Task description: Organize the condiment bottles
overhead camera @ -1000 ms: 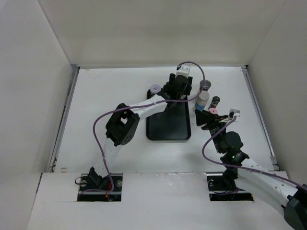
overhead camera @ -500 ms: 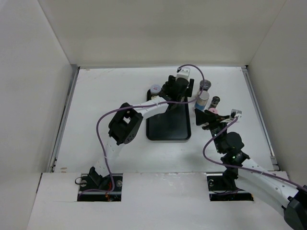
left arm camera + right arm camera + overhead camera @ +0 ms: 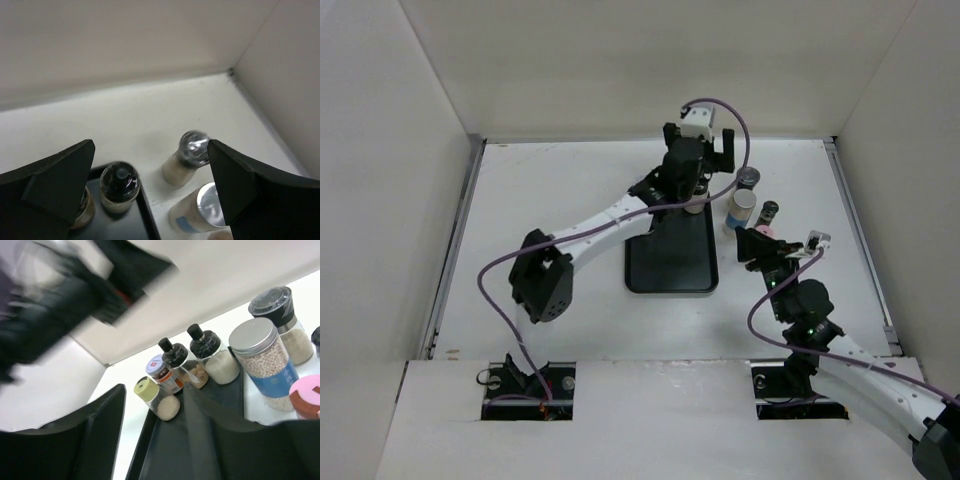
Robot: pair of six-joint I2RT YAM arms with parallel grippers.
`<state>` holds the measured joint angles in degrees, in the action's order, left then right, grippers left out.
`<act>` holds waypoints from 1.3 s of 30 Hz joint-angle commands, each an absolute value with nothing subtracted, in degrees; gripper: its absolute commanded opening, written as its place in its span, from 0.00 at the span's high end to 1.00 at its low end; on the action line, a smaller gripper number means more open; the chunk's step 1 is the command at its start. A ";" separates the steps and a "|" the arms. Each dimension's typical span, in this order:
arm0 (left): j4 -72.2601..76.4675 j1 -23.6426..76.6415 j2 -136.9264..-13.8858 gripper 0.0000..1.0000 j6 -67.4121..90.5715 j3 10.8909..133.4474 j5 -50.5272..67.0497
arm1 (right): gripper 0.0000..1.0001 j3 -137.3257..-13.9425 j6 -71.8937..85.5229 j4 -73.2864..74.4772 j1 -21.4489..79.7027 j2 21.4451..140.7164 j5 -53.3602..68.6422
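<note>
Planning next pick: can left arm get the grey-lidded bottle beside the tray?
Probably yes: left gripper hovers open near the grey-lidded bottle, top clear; blue-label jar beside it may crowd a finger.

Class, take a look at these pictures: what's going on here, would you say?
Two robot arms are sorting condiment bottles. The left gripper, wide open and empty, hovers over the far end of the black tray, where the black-capped bottles stand. The right gripper, fingers apart with nothing between them, is by the pink-capped jar, off the tray beside the blue-labelled jar and grey-lidded jar.
</note>
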<state>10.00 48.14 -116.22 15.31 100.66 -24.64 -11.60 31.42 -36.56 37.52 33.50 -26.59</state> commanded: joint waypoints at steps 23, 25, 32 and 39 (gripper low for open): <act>28.55 23.07 -59.68 0.00 46.05 15.39 -24.18 | 0.03 -49.11 24.44 1.21 23.96 64.05 -32.34; 29.96 22.98 -59.59 0.00 46.58 14.77 -23.21 | 0.00 -52.72 22.77 4.38 22.72 68.27 -32.60; 35.94 23.51 -65.99 0.00 48.60 12.83 -20.40 | 0.00 -58.09 20.83 6.94 21.66 78.30 -31.55; 38.32 23.16 -69.87 0.00 50.27 13.36 -16.88 | 0.03 -59.06 20.22 5.54 20.96 82.61 -28.48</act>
